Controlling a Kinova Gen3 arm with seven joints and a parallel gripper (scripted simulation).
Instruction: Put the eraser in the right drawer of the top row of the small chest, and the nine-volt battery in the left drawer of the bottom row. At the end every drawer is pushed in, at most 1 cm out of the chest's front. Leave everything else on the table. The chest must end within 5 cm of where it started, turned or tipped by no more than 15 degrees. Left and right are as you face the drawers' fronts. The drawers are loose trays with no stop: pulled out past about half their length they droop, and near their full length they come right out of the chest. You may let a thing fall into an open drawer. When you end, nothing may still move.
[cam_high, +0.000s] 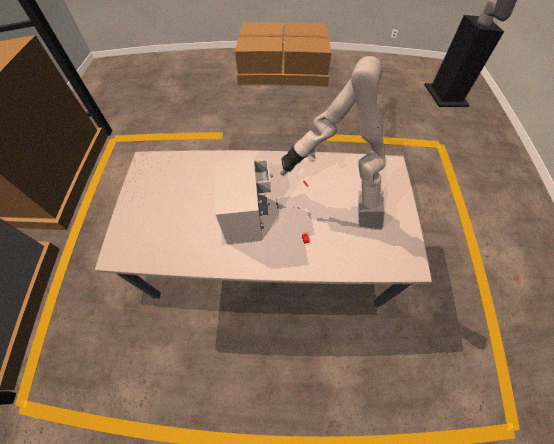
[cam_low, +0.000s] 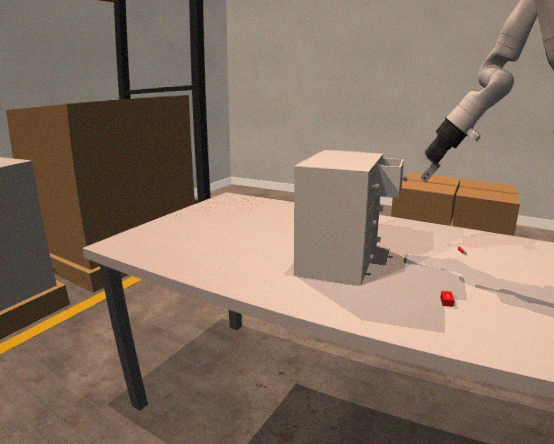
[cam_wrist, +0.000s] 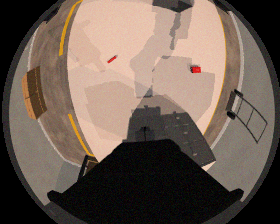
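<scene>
The small grey chest (cam_low: 335, 215) stands mid-table with its drawer fronts facing the arm. The right drawer of its top row (cam_low: 392, 175) is pulled out; it also shows in the overhead view (cam_high: 261, 169). A bottom drawer (cam_low: 380, 256) sticks out slightly. My gripper (cam_low: 425, 176) (cam_high: 284, 172) is shut and empty, in the air just in front of the open top drawer's knob, apart from it. A small red block (cam_low: 447, 298) lies on the table in front of the chest. A thin red piece (cam_low: 461, 250) lies farther back. I cannot tell which of them is the eraser or the battery.
The arm's base (cam_high: 371, 212) stands on the table to the right of the chest. Cardboard boxes (cam_high: 283, 52) sit on the floor behind the table. In the wrist view the chest (cam_wrist: 164, 130), the red block (cam_wrist: 195, 70) and the thin red piece (cam_wrist: 113, 58) show.
</scene>
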